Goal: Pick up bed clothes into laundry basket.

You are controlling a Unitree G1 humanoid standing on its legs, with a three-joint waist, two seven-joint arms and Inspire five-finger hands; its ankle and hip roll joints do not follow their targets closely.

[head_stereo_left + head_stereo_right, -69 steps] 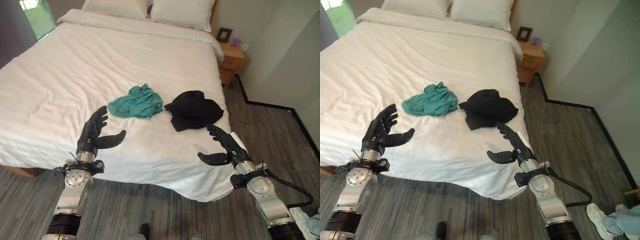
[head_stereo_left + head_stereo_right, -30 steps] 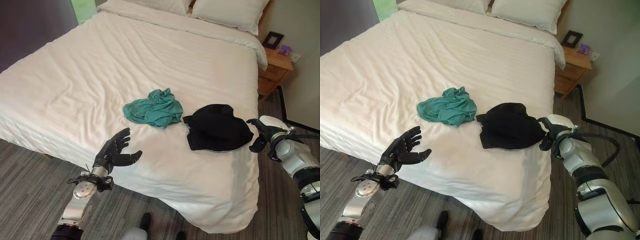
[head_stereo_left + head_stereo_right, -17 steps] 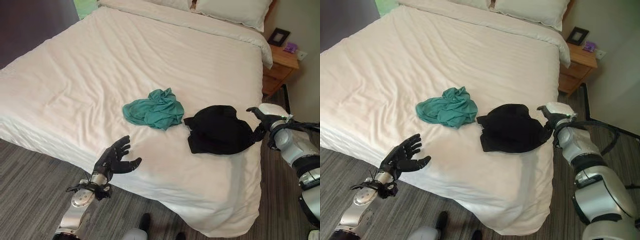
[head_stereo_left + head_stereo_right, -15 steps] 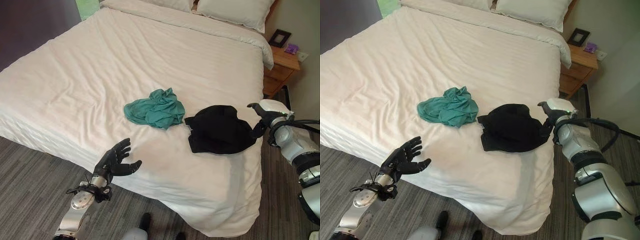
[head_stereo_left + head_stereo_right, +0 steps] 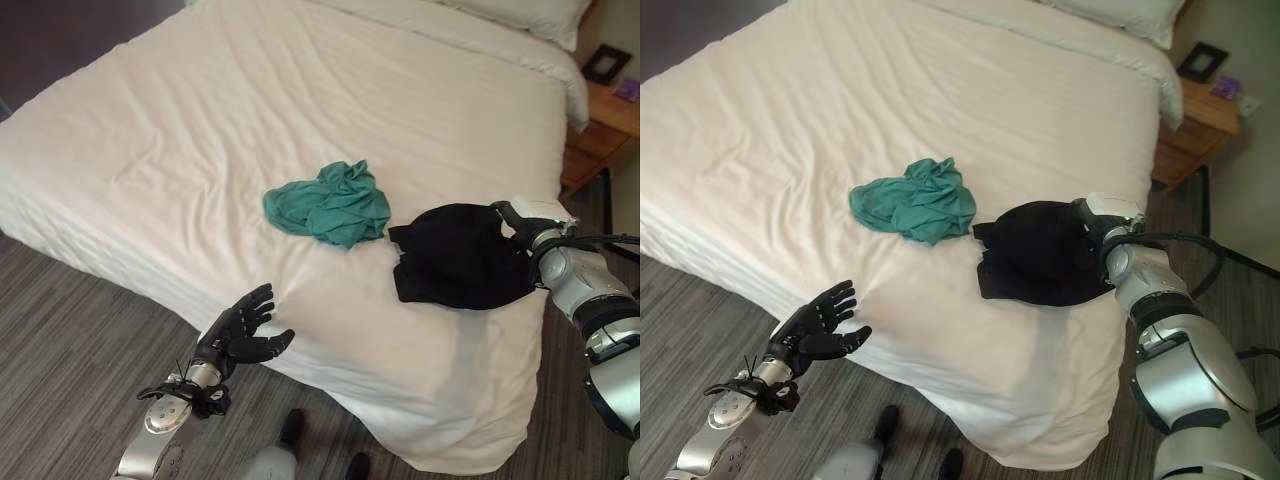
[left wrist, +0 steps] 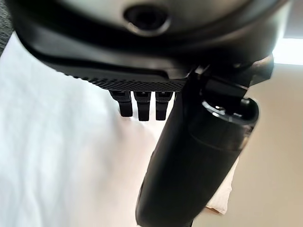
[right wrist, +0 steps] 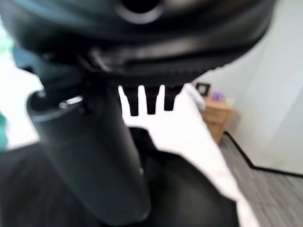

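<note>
White bedding covered the bed (image 5: pixel 200 130), on which a teal garment (image 5: pixel 330 203) and a black garment (image 5: pixel 455 255) were laid near each other. At the near edge, the left hand (image 5: pixel 236 335) was held with fingers spread, nothing grasped. The right hand (image 5: pixel 520 222) was placed against the black garment's right side, fingers straight, thumb over the cloth. A nightstand (image 5: pixel 1195 125) was seen beyond.
</note>
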